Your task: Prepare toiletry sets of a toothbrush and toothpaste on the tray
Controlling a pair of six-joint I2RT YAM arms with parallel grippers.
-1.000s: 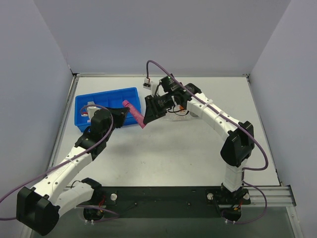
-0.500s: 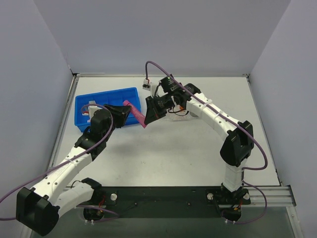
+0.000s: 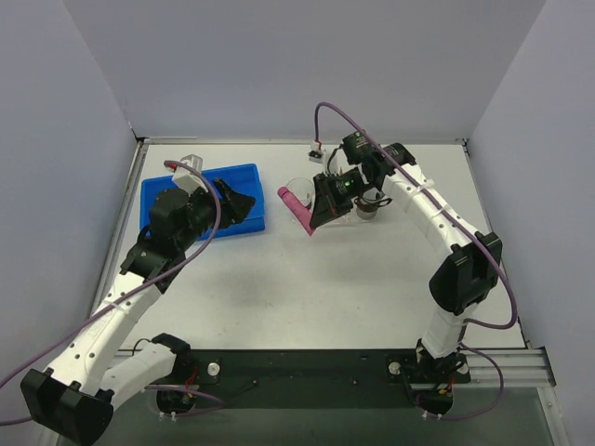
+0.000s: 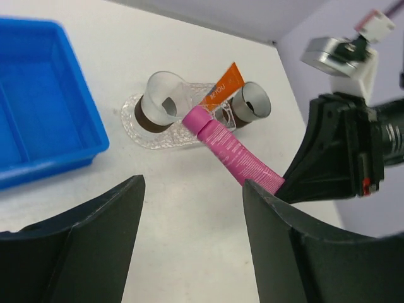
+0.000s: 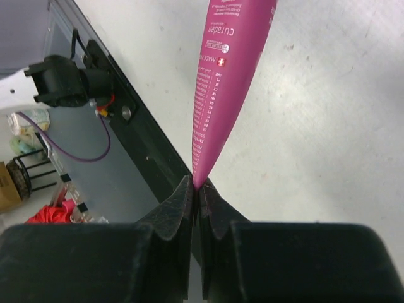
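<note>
A pink toothpaste tube [image 5: 230, 82] hangs above the table with my right gripper [image 5: 197, 187] shut on its flat crimped end. In the top view that tube [image 3: 296, 206] slants up-left from the right gripper [image 3: 314, 223]. Its cap end sits just in front of the clear tray [image 4: 136, 129]. An orange toothpaste tube [image 4: 222, 91] leans on the tray between two dark-banded cups [image 4: 158, 104]. My left gripper [image 4: 192, 183] is open and holds nothing, near the blue bin [image 3: 209, 173]. The toothbrush is out of view.
The blue bin [image 4: 38, 126] lies at the left back of the table, and the part I see holds nothing. A second cup [image 4: 250, 104] stands at the tray's right end. White walls close in the table on three sides.
My left gripper opened, let go of the pink tube and rose a little. My right gripper shut on the tube's crimped end and carried it right, toward the tray.
</note>
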